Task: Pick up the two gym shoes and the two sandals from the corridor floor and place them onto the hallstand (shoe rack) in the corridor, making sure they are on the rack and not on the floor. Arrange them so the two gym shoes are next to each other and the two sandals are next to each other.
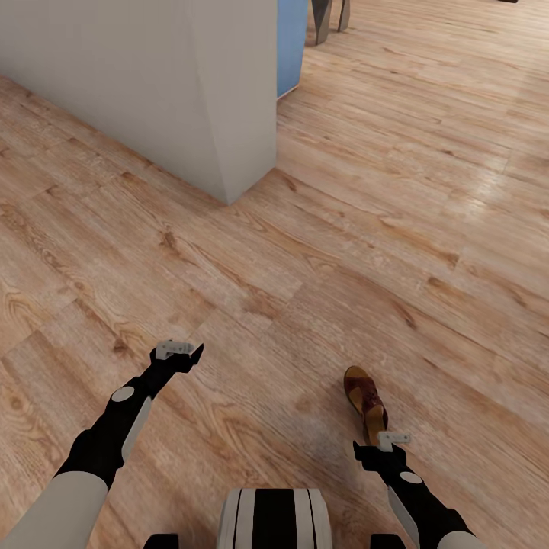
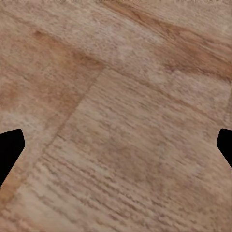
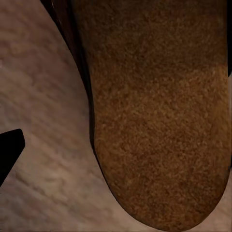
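- One sandal [image 1: 364, 398] lies flat on the floor [image 1: 427, 229], touching or just at 12 o'clock from the right gripper [image 1: 390, 443].
- Its long axis runs roughly from 11 to 5 o'clock in the head view, one end toward the gripper.
- Right gripper: hovers close over the footbed [image 3: 159, 116]; one fingertip shows at the frame edge, so it reads as spread, pinching nothing.
- Left gripper [image 1: 180, 351]: spread, empty, over bare planks, well apart from the sandal.
- Right arm is nearer.
- A grey wall corner [image 1: 229, 114] stands at 11 o'clock.
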`<state>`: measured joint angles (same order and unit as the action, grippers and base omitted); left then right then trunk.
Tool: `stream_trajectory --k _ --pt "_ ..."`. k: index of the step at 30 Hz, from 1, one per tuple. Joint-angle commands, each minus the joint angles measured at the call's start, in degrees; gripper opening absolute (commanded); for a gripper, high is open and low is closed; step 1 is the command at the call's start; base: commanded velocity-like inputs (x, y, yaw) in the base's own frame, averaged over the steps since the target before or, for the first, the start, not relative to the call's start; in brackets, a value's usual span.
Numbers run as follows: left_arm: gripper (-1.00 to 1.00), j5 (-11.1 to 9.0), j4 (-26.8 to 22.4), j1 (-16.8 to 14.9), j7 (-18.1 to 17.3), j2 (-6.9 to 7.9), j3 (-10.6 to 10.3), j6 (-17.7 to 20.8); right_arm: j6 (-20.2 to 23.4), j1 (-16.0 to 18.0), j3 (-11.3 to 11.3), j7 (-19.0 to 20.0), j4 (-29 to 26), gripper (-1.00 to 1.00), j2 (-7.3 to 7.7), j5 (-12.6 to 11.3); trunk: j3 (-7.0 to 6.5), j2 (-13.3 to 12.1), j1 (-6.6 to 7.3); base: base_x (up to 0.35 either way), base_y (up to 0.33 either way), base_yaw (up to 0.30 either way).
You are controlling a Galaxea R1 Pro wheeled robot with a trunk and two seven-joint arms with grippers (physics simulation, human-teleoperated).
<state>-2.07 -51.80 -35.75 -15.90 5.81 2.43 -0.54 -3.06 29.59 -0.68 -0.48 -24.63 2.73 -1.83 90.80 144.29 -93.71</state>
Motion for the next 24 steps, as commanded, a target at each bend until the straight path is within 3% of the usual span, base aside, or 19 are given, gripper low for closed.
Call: stream_trajectory --k 1,16,24 --pt "1.00 -0.21 0.04 -0.02 -0.35 -0.01 0.11 -0.06 -0.19 0.02 -0.03 -0.05 0.04 -1.00 0.01 -0.19 0.03 0.01 0.00 0.114 0.000 0.000" --pt "1.00 -0.26 0.07 0.04 -0.18 0.02 0.12 -0.03 -0.19 0.03 -0.01 0.03 0.10 -1.00 0.04 -0.19 0.03 0.01 0.00 0.013 0.000 0.000" --pt "1.00 -0.58 -0.14 2.40 -0.19 0.16 0.27 -0.45 -0.19 0.02 0.06 0.04 0.11 -1.00 0.03 -0.19 0.03 0.01 0.00 0.000 0.000 0.000"
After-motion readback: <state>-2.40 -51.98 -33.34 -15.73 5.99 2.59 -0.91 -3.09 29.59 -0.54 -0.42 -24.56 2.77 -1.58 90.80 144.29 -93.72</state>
